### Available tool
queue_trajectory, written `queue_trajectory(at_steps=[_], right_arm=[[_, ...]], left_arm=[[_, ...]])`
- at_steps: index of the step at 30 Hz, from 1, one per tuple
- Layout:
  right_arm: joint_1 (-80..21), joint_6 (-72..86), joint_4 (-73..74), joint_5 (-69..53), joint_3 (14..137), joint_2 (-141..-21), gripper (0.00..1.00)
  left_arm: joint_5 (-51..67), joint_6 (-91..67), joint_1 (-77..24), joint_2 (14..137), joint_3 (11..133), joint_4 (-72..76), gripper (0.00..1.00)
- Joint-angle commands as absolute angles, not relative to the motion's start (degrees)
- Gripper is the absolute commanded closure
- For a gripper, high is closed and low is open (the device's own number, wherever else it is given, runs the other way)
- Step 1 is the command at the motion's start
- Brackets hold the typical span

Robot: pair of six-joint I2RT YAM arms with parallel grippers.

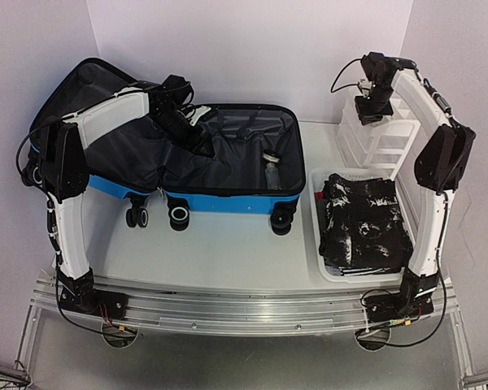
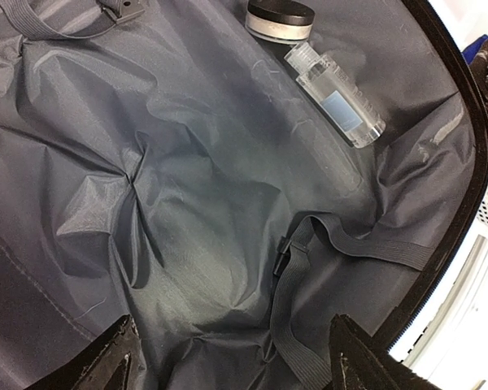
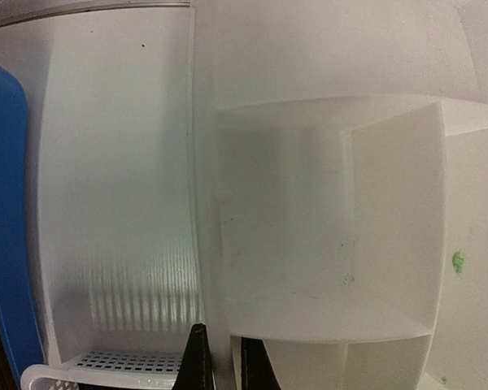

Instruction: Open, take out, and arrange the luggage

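The luggage (image 1: 220, 201), a bright blue hard-shell suitcase, lies open on the table with its lid leaning on the back left wall. My left gripper (image 1: 202, 140) reaches into its grey-lined base. In the left wrist view the left gripper (image 2: 236, 361) is open wide and empty, just above the lining (image 2: 195, 211) and a grey strap (image 2: 309, 309). A clear bottle (image 2: 333, 93) and a round black-lidded jar (image 2: 281, 18) lie in the far corner of the base. The bottle also shows in the top view (image 1: 272, 172). My right gripper (image 1: 368, 116) is at the drawer organizer.
The white drawer organizer (image 1: 382, 134) stands at the back right. My right gripper (image 3: 226, 366) is closed to a narrow gap around its left wall (image 3: 207, 203). A white mesh basket (image 1: 319, 236) holding black clothes (image 1: 362, 223) sits in front of it, right of the suitcase wheels (image 1: 179, 216).
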State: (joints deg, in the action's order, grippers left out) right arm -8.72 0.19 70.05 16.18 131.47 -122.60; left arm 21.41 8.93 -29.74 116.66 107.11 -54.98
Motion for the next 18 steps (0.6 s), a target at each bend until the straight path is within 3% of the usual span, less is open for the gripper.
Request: queue_trajectory(at_steps=[1,13,16,18], right_arm=[[-9.5,6.5,76.0,19.5,129.4,-119.6,1.00],[-11.5,10.6,79.2,21.2,131.0,-120.2,0.99],[-11.5,8.4,79.1,19.5,133.8,-120.7,0.75],[-12.1,6.4,79.0,19.5,136.3,-120.9,0.66]], left_arm=[[23.1,8.2,-29.8,116.4,106.9,-53.7,0.21],[23.4,8.0,-29.8,115.8,106.8,-53.7,0.21],[23.6,7.9,-29.8,115.7,106.8,-53.7,0.21],[23.8,7.8,-29.8,115.7,106.7,-53.7,0.21]])
